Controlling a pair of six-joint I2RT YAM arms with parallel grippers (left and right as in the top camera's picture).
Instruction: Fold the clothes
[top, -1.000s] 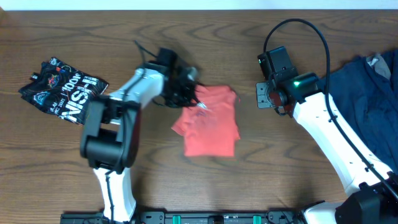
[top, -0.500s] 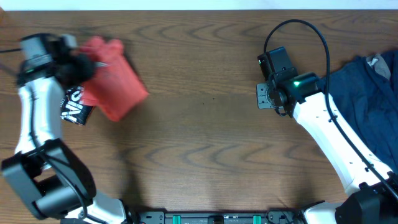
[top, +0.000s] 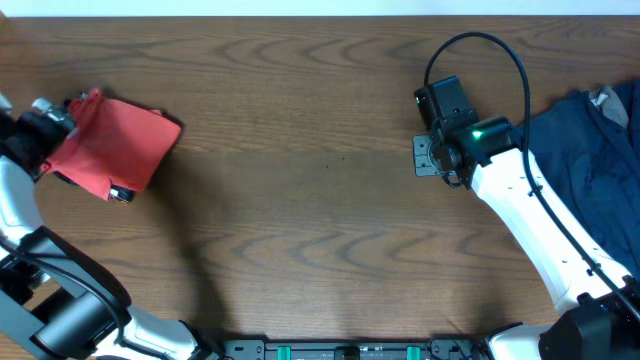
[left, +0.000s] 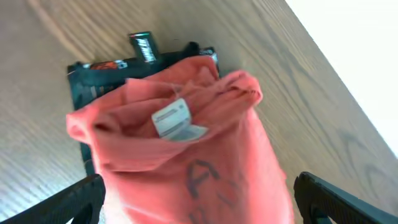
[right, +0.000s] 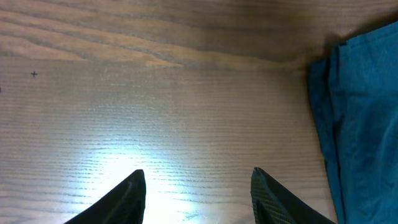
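The orange-red T-shirt (top: 118, 150) lies folded at the far left of the table, on top of the black white-printed garment (top: 121, 194). In the left wrist view the T-shirt (left: 186, 143) shows its white neck label (left: 174, 119), and the black garment (left: 93, 71) sticks out behind it. My left gripper (top: 52, 140) (left: 199, 205) is open, with one finger on each side of the shirt. My right gripper (top: 428, 156) (right: 199, 193) hangs open over bare wood with nothing between its fingers. The navy garment (top: 590, 160) (right: 367, 112) lies to its right.
The wooden table (top: 320, 200) runs between the two arms. A black cable (top: 500, 50) loops above the right arm. The navy garment reaches the table's right edge, and the table's far edge (left: 348, 68) is close to the left gripper.
My left arm has swung the orange-red T-shirt from the middle of the table to the far left, onto the black garment, and its jaws have opened. The right arm has not moved.
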